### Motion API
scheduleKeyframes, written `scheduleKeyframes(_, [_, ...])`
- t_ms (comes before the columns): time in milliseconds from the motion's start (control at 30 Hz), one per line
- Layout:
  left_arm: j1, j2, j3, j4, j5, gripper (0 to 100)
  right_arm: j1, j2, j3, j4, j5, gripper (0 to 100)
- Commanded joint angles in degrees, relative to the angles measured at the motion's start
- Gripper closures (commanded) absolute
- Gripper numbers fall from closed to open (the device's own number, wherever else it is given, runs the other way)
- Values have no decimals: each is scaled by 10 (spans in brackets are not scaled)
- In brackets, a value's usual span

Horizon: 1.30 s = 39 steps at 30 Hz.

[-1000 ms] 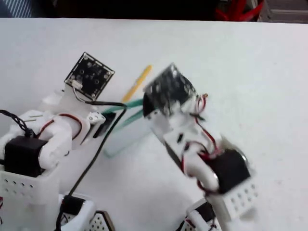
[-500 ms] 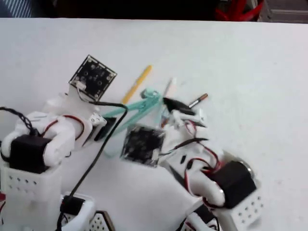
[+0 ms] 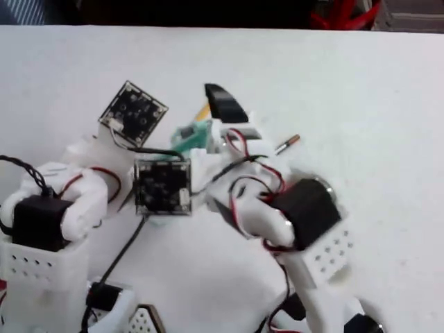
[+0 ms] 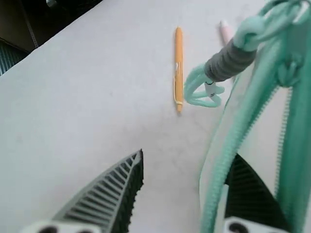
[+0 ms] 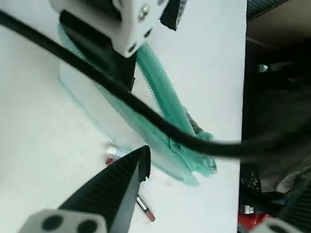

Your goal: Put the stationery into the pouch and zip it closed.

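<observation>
Right tool (image 3: 223,114) is open, nothing gripped, above the far end of the pouch (image 3: 194,137) and just beside the yellow pencil (image 3: 202,111). Left tool (image 4: 189,155) is also open, with the pouch zip edge just beside one jaw. Pouch is laid on the desk (image 3: 361,83) between the arms, long axis roughly 1–7 o'clock, pull-loop end toward 1. Brown pen (image 3: 288,143) is seen at 4 o'clock from the right tool, apart from the pouch, axis 2–8 o'clock, brown tip toward 2. Right arm is judged nearer; the tool would need to be set across that axis.
</observation>
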Motion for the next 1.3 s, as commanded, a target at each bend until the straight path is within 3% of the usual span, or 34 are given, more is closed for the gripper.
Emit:
scheduleKeyframes(0, [-5, 1, 1, -8, -6, 727, -1, 9, -48, 18, 47, 570])
scheduleKeyframes(500, [-8, 1, 5, -7, -6, 728, 8, 156, -33, 51, 171, 590])
scheduleKeyframes(600, [-9, 1, 4, -9, -5, 727, 11, 148, -34, 75, 177, 713])
scheduleKeyframes(733, [-9, 1, 1, -9, -3, 726, 15, 118, -33, 75, 176, 978])
scheduleKeyframes(767, [-9, 1, 0, -11, -3, 726, 19, 109, -33, 74, 176, 987])
scheduleKeyframes(867, [-19, 1, 0, -29, 8, 724, 38, 81, -33, 73, 162, 934])
scheduleKeyframes(1067, [-65, 0, -7, -96, 23, 701, 64, 48, -33, 60, 120, 981])
scheduleKeyframes(1267, [-60, 1, -113, -65, 70, 699, 61, 44, -19, 24, 30, 980])
